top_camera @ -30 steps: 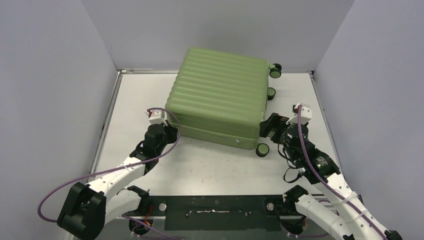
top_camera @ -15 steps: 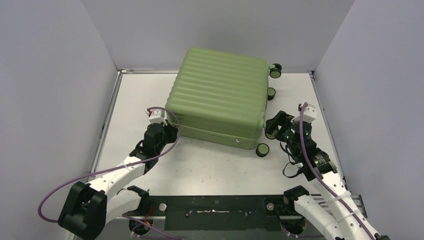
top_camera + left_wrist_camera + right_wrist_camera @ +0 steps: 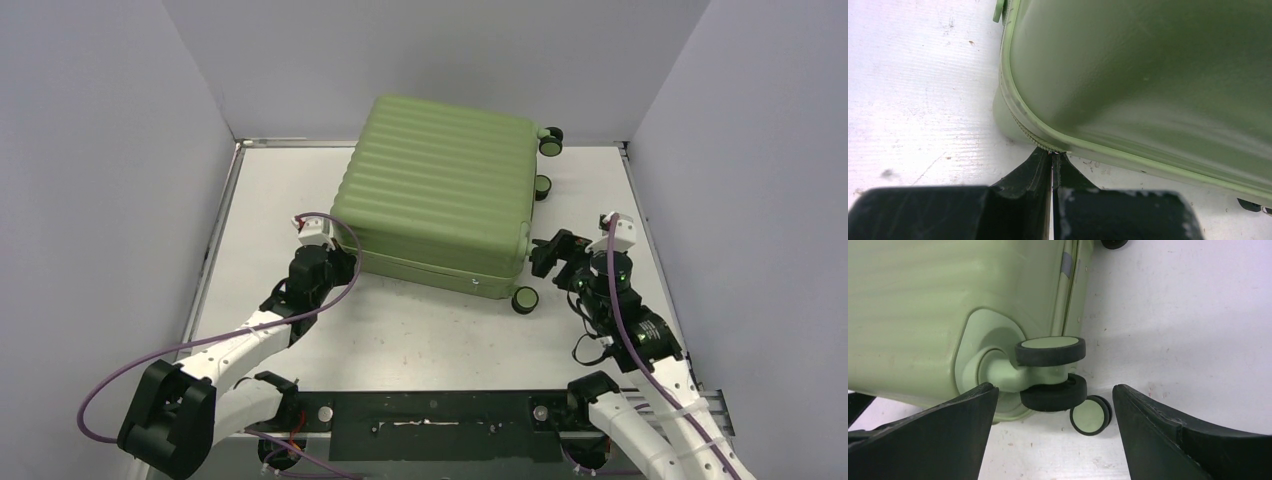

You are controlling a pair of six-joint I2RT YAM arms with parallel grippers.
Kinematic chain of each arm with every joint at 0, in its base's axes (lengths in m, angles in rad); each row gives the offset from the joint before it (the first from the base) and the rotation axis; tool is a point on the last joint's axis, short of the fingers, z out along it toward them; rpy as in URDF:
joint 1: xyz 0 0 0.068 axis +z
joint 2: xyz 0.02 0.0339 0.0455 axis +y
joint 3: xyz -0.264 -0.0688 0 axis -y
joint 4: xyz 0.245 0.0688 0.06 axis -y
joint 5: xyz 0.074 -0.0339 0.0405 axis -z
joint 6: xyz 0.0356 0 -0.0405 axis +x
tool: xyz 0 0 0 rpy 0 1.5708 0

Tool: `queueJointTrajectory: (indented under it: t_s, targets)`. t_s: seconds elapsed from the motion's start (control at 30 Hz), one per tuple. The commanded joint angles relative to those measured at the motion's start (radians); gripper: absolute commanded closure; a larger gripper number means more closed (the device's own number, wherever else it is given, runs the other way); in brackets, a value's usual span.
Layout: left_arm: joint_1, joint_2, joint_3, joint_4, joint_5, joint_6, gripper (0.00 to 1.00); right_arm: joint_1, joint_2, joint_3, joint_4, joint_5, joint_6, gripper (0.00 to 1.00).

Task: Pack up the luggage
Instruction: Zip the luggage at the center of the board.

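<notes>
The table (image 3: 420,330) carries one big thing. The light-green hard-shell suitcase (image 3: 440,190) lies flat and closed on it, ribbed side up, its wheeled end towards my right arm.

I judge this suitcase stiff and bulky. The shell looks smooth enough to slip on, and it is far too broad for either gripper to span, so a squeeze on the body would get me nowhere. The places worth taking are the narrow ones: the lip where the two halves meet, anything hanging on the zip, or the stalk of a castor. Packing means getting it open first. The lid should swing up stiffly as one piece once the zip is free, though the whole case may slide on the table if I push sideways.

My right gripper (image 3: 555,252) sits at the suitcase's near-right corner with its fingers wide apart. They frame the twin-wheeled castor (image 3: 1050,351) without touching it. A second wheel (image 3: 1090,415) shows just beyond.

My left gripper (image 3: 1052,156) is at the suitcase's near-left corner, its fingers pressed together with the tips against the zip seam (image 3: 1020,122). I cannot tell whether they pinch a zip pull; nothing shows between them.
</notes>
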Motion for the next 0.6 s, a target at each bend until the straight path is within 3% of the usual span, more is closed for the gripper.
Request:
queueJointTrajectory:
  t_s: [0.0,0.3,0.57]
  targets:
    - [0.030,0.015,0.033,-0.007,-0.060,0.026,1.00,0.005,-0.011,0.033,-0.073,-0.069,-0.070,0.12]
    - [0.030,0.006,0.036,-0.014,-0.057,0.030,1.00,0.018,0.046,0.036,-0.084,-0.076,-0.072,0.15]
    - [0.030,0.000,0.036,-0.021,-0.055,0.029,1.00,0.016,0.083,-0.001,0.049,-0.056,-0.078,0.18]
